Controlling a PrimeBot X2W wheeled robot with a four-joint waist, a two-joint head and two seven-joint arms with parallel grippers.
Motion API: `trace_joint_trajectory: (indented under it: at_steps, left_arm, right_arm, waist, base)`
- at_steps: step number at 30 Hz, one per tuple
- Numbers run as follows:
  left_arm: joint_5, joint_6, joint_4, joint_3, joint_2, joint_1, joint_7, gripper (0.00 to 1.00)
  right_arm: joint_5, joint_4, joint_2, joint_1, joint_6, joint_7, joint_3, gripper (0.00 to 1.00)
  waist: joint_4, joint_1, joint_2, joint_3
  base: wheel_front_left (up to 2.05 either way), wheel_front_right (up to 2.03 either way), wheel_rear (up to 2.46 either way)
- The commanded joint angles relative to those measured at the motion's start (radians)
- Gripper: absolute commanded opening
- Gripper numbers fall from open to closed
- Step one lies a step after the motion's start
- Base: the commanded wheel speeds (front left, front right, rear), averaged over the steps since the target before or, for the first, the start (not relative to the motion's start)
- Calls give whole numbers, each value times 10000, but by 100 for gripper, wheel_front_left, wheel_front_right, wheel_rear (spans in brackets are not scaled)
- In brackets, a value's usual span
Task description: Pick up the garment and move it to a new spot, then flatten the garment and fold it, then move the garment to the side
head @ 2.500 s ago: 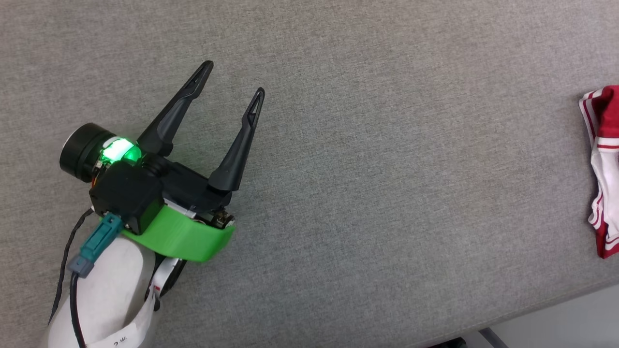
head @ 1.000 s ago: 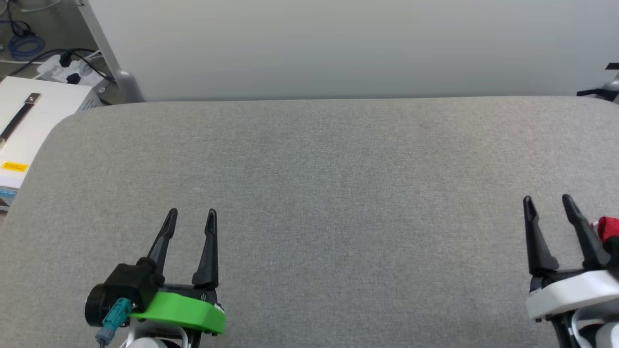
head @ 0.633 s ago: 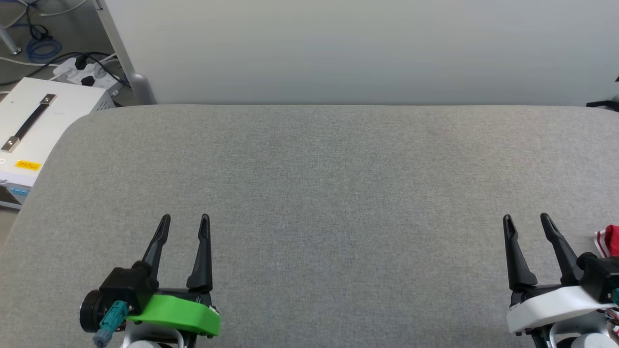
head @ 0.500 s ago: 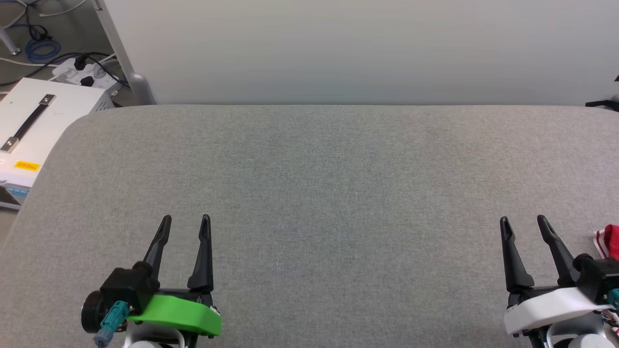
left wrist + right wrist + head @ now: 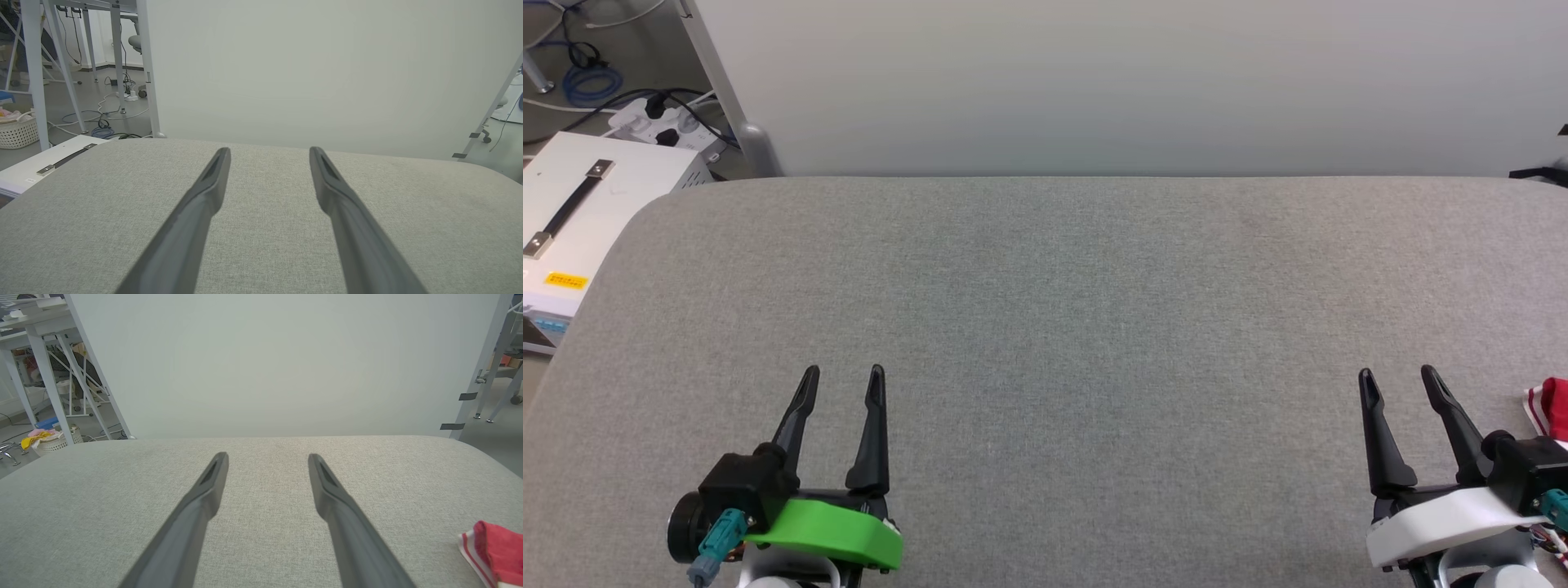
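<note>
My right gripper [image 5: 1396, 372] and left gripper [image 5: 843, 371] hang spread, empty, over the grey fabric table [image 5: 1045, 286]. The red-and-white cloth garment [image 5: 1550, 404] lies at its right edge, nearest the right gripper.

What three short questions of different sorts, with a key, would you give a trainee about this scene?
1. True or false: the garment lies between the left tool and the right tool.
2. Which tool is nearer the garment? A. the left tool. B. the right tool. C. both equally.
3. Fill in the gap: above the grey table, both tools stand ___ and hold nothing.
Key: 1 false, since it lies beyond the right tool at the head view's right edge; 2 B; 3 open.
</note>
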Motion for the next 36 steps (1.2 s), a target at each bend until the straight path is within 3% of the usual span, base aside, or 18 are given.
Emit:
trace_joint_trajectory:
  at_steps: [1, 8, 9, 36]
  left_arm:
    - [0, -26, -10, 2, -50, 45, -59, 100]
    - [-52, -27, -21, -48, -48, 19, -59, 100]
    - [-34, 0, -6, -61, -13, -1, 6, 0]
    - [364, 248, -122, -18, -42, -31, 509, 0]
  right_arm:
    - [-40, -11, 7, -102, -7, -69, 19, 100]
    - [-55, -46, 16, -143, -7, -59, 19, 100]
    - [0, -15, 4, -31, 0, 2, 8, 0]
    - [-486, -151, 182, -66, -1, 456, -16, 0]
  waist:
    - [14, 1, 0, 9]
    - [68, 1, 0, 84]
    - [68, 1, 0, 83]
    - [7, 1, 0, 36]
  base:
    - [0, 0, 0]
    - [0, 0, 0]
    - [0, 0, 0]
    - [0, 0, 0]
